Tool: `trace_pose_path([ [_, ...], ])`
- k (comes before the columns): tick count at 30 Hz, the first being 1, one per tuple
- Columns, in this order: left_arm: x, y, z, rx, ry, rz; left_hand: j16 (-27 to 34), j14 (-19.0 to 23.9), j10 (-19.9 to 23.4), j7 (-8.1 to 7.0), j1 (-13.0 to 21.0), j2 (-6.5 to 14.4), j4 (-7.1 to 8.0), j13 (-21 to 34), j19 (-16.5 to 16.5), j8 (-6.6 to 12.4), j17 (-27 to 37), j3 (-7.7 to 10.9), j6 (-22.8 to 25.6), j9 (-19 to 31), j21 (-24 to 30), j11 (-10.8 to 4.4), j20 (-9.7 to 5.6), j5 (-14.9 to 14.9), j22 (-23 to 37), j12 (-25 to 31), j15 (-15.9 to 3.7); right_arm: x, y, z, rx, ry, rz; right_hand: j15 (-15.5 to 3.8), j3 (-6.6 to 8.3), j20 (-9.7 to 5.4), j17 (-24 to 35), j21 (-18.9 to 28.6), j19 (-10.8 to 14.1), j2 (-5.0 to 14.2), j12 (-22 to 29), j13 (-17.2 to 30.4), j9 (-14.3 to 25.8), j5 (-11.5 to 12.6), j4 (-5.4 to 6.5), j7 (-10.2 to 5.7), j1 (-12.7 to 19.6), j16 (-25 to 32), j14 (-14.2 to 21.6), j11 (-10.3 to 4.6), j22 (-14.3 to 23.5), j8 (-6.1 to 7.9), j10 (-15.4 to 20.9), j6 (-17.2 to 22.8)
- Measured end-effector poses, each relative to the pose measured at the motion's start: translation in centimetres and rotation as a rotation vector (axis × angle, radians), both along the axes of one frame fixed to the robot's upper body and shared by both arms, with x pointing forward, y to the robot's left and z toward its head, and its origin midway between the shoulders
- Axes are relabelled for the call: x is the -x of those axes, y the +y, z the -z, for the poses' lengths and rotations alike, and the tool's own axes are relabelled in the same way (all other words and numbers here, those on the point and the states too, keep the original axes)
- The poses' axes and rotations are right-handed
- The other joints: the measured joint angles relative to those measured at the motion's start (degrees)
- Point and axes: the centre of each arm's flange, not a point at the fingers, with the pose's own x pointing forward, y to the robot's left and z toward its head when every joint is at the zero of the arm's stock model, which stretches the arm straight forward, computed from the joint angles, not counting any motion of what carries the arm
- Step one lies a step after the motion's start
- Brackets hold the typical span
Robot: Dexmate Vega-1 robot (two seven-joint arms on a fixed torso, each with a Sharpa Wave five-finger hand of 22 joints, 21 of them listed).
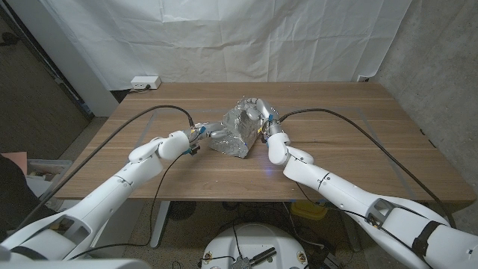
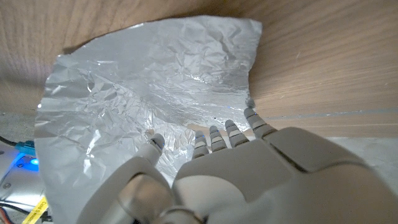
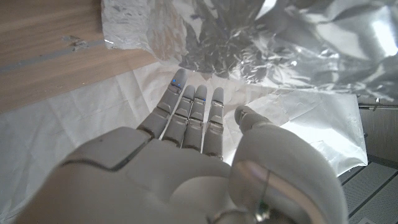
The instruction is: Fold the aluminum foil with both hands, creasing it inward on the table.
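Note:
A crumpled sheet of aluminum foil (image 1: 235, 128) stands humped up at the middle of the wooden table (image 1: 358, 142). My left hand (image 1: 200, 136) reaches in at the foil's left side. In the left wrist view its fingertips (image 2: 214, 134) touch the foil (image 2: 155, 74), thumb spread apart, nothing pinched. My right hand (image 1: 263, 119) lies against the foil's right side, near the top of the hump. In the right wrist view this hand (image 3: 186, 149) has its fingers (image 3: 196, 106) straight and together, tips at the edge of the foil (image 3: 280, 50), thumb apart.
A white power strip (image 1: 144, 82) lies at the table's back left corner. Black cables (image 1: 351, 123) run from both wrists across the tabletop. A white cloth backdrop (image 1: 246, 37) hangs behind the table.

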Motion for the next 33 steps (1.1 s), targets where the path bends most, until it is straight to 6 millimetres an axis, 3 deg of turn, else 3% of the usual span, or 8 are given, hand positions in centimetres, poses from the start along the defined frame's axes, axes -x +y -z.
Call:
trace_pose_path([
  [3,-0.1,-0.2,0.0,-0.007,0.007,-0.002,0.28,4.31,4.68,1.26,-0.47,0.42,0.27,0.00,3.04,1.01,0.00,-0.25,5.39,0.00,0.30,-0.21,-0.29,0.00,0.00,0.87,-0.37,0.1,-0.2,-0.2,0.000,-0.010,0.005,0.00,0.06,0.11,-0.26,0.00,0.31,-0.08,0.00,0.00,0.00,0.00,-0.06,0.00,-0.37,0.00,0.00,0.00,0.00,0.00,0.00,0.00],
  [10,0.5,-0.6,-0.3,-0.052,-0.007,-0.023,0.73,16.40,17.24,4.54,-1.31,-0.41,0.18,0.00,10.31,3.10,0.00,-0.33,23.05,0.00,1.46,-0.75,0.66,-0.49,-0.17,1.77,-1.00,0.2,-0.7,-0.6,0.004,-0.028,0.015,0.00,0.06,0.09,-0.49,0.00,0.71,-0.08,0.00,0.00,0.01,0.00,-0.06,0.00,-0.37,0.00,0.00,0.30,0.00,0.00,0.30,0.00],
  [15,1.3,-0.7,-0.2,-0.080,-0.018,-0.041,0.72,21.63,23.18,6.08,-1.60,-0.71,0.18,0.00,13.82,3.53,-0.01,-0.33,30.04,-0.01,2.01,-0.17,1.15,-0.49,-0.18,2.22,-1.14,0.2,-0.8,-0.7,0.007,-0.035,0.020,0.00,0.06,0.32,-0.53,0.01,1.12,-0.09,0.00,0.00,0.01,0.00,-0.06,0.00,-0.37,0.00,0.00,0.30,-0.01,0.00,0.30,0.00],
  [19,1.7,-0.5,-0.2,-0.099,-0.018,-0.061,0.68,23.30,24.71,6.52,-1.60,-0.72,0.18,0.17,14.66,3.52,-0.06,-0.33,31.21,0.22,2.01,0.09,0.92,-0.49,-0.18,2.22,-1.24,0.2,-0.9,-0.9,0.011,-0.047,0.021,-0.25,0.75,0.31,-1.02,0.01,1.92,-0.08,0.00,0.00,0.01,0.00,-0.75,0.00,-0.37,0.00,1.28,0.42,-0.01,0.00,1.23,-0.01],
  [23,1.8,-0.5,-0.1,-0.105,-0.014,-0.068,-0.35,21.43,23.38,6.58,-1.90,-1.04,0.18,0.16,14.93,1.65,0.18,-0.33,28.95,0.40,1.78,0.26,0.64,-0.49,-0.23,0.97,-1.11,0.3,-0.8,-1.0,0.019,-0.055,0.024,-0.52,1.41,0.31,-1.53,0.01,2.75,-0.09,0.00,0.00,0.01,0.00,-1.40,-0.20,-0.36,0.00,1.98,0.00,-0.01,0.00,2.05,0.63],
  [29,1.8,-0.5,-0.1,-0.103,-0.030,-0.075,-1.06,17.58,19.93,4.16,-1.46,-1.44,0.05,0.16,14.17,-0.76,0.10,-0.21,23.47,0.36,0.89,0.07,0.56,-0.49,-0.20,-1.37,-0.93,0.5,-0.8,-1.2,0.033,-0.069,0.037,-0.51,1.72,0.28,-1.59,0.01,3.19,-0.09,0.00,0.00,0.01,0.00,-2.05,-0.51,-0.36,0.39,2.14,-0.30,-0.01,0.21,2.35,0.94],
  [33,2.3,-0.5,-0.7,-0.085,-0.088,-0.073,-1.53,17.22,19.52,3.96,-1.12,-1.14,-0.11,0.16,13.87,-0.95,0.10,-0.04,22.67,0.36,0.44,0.26,0.86,-0.49,-0.18,-1.56,-0.73,0.6,-0.8,-1.3,0.040,-0.077,0.047,-0.80,1.47,0.21,-1.59,0.01,3.26,-0.09,0.00,0.00,0.01,0.00,-2.29,-0.52,-0.36,0.39,2.45,0.00,-0.01,0.38,2.65,1.53],
])
